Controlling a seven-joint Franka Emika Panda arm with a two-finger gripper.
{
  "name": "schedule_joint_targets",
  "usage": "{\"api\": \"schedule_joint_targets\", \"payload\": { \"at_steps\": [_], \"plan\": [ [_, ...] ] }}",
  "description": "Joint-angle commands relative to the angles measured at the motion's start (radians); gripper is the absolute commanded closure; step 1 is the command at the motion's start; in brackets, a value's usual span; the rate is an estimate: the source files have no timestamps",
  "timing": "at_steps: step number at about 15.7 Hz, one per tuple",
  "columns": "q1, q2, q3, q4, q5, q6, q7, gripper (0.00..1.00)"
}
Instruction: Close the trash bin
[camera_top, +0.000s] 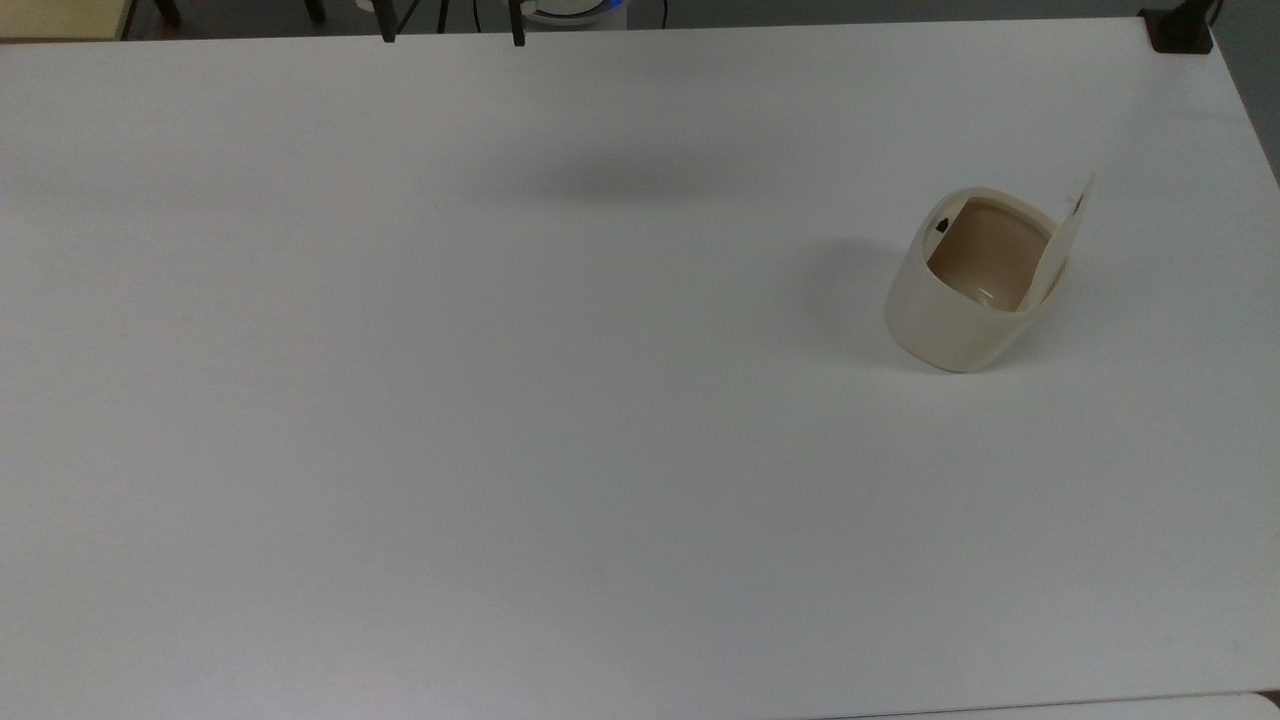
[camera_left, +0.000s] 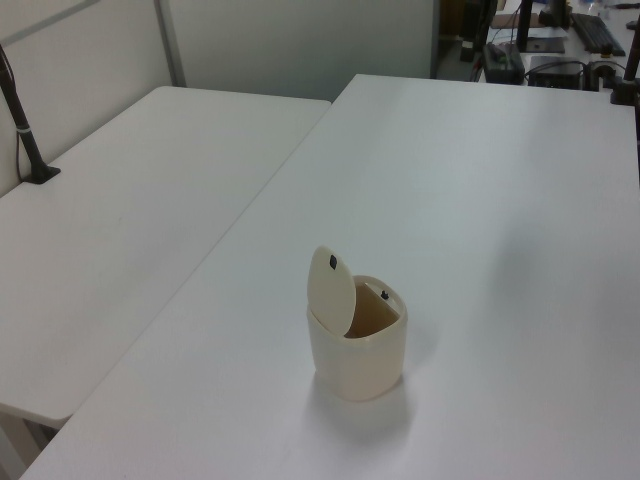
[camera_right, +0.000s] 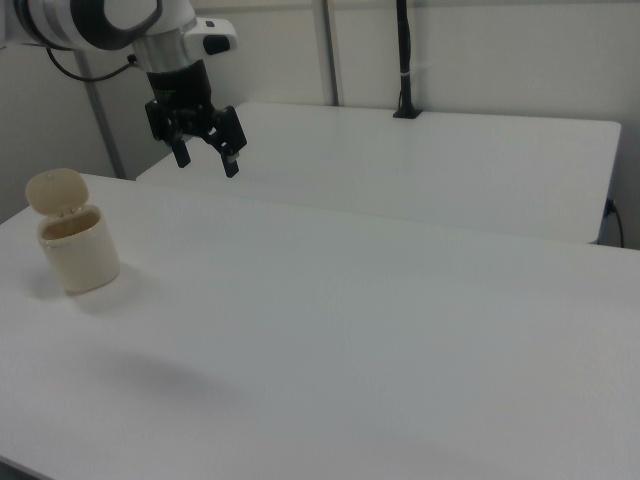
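Bin status from our side: the trash bin (camera_top: 962, 300) sits on the white bench (camera_top: 500, 400), over toward the top view's right, with its lid (camera_left: 330, 290) flipped up and standing nearly upright, so we can see straight into the tan inside. A small black button (camera_top: 941, 225) shows at the rim. In the right view our gripper (camera_right: 205, 158) hangs in the air well apart from the bin, jaws spread and holding nothing.

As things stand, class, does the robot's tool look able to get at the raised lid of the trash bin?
Probably yes. The tool hangs open above the table, apart from the trash bin, and nothing stands between it and the upright lid.
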Motion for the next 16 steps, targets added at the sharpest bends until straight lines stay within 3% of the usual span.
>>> {"api": "schedule_joint_targets", "payload": {
  "at_steps": [1,6,9,13,16],
  "plan": [
    [0.011,-0.015,-0.005,-0.024,0.008,0.012,-0.004,0.0],
    [0.042,-0.021,0.001,-0.017,0.01,-0.04,0.008,0.0],
    [0.072,-0.015,0.013,-0.014,0.065,-0.037,0.08,0.0],
    [0.178,-0.003,0.015,0.02,0.089,-0.027,0.217,0.0],
    [0.284,0.067,0.015,0.074,0.099,-0.016,0.321,0.0]
  ]
}}
